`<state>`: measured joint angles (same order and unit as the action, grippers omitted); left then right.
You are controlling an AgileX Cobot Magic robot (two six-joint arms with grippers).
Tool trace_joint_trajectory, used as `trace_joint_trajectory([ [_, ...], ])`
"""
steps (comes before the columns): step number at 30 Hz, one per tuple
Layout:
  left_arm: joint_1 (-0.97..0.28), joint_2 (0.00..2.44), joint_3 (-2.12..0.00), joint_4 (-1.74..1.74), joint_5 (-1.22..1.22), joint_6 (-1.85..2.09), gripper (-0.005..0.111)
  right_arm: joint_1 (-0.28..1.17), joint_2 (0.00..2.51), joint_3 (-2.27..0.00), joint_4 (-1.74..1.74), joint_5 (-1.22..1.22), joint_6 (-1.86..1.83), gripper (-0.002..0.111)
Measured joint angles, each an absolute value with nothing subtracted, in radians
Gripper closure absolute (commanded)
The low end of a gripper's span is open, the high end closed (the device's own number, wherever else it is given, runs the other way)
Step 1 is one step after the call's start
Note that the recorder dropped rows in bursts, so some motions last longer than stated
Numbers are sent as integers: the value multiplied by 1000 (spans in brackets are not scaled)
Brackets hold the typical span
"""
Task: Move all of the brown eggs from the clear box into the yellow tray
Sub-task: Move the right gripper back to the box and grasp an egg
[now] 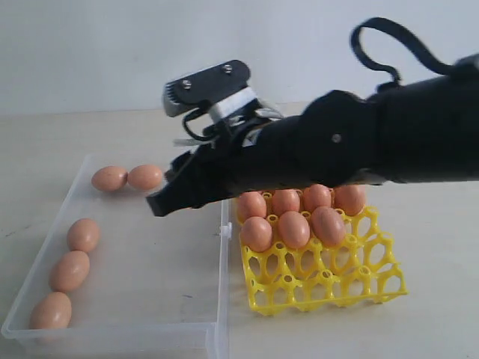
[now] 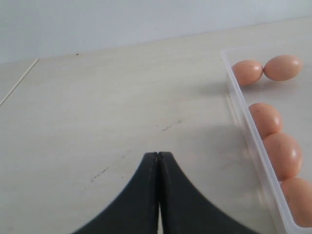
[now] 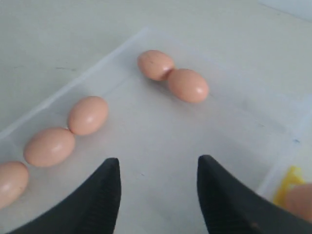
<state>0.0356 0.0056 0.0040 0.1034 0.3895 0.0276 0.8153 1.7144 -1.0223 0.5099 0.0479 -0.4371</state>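
Observation:
The clear box (image 1: pixel 150 262) lies on the left with brown eggs in it: a touching pair at its far end (image 1: pixel 109 178) and three along its left wall (image 1: pixel 69 271). Beside it on the right, the yellow tray (image 1: pixel 329 288) has several eggs (image 1: pixel 293 228) filling its two far rows. My right gripper (image 1: pixel 159 203) reaches across the tray and hangs over the box. It is open (image 3: pixel 159 160) and empty, with the egg pair (image 3: pixel 188 85) ahead of it. My left gripper (image 2: pixel 158 155) is shut on nothing over the bare table, outside the box wall (image 2: pixel 243 122). The exterior view does not show it.
The right arm (image 1: pixel 359 142) spans above the tray's far rows and hides part of them. The box's side latch (image 1: pixel 224 228) faces the tray. A pale wall stands behind the beige table (image 2: pixel 97 97).

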Motion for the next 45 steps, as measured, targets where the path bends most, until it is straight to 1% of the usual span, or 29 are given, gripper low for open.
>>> trace_joint_trajectory([
  [4, 36, 6, 4, 103, 389, 28, 107, 854, 1867, -1206, 503, 118, -389, 55],
  [9, 36, 6, 4, 103, 389, 28, 107, 864, 2074, -1478, 501, 253, -260, 55],
  [15, 36, 6, 4, 103, 389, 28, 107, 864, 2261, -1750, 490, 480, -100, 47],
  [19, 36, 6, 4, 103, 389, 28, 107, 864, 2359, -1894, 449, 606, -16, 46],
  [25, 36, 6, 4, 103, 389, 28, 107, 864, 2429, -1997, 392, 688, 45, 46],
  [41, 36, 6, 4, 103, 389, 28, 107, 864, 2518, -2089, 378, 715, 52, 46],
  [42, 36, 6, 4, 103, 389, 28, 107, 864, 2523, -2092, 378, 715, 52, 48],
  [43, 36, 6, 4, 103, 389, 28, 107, 864, 2526, -2092, 378, 715, 52, 54],
  [44, 36, 6, 4, 103, 389, 28, 107, 864, 2528, -2093, 378, 715, 52, 62],
  [45, 36, 6, 4, 103, 389, 28, 107, 864, 2530, -2094, 378, 715, 52, 74],
])
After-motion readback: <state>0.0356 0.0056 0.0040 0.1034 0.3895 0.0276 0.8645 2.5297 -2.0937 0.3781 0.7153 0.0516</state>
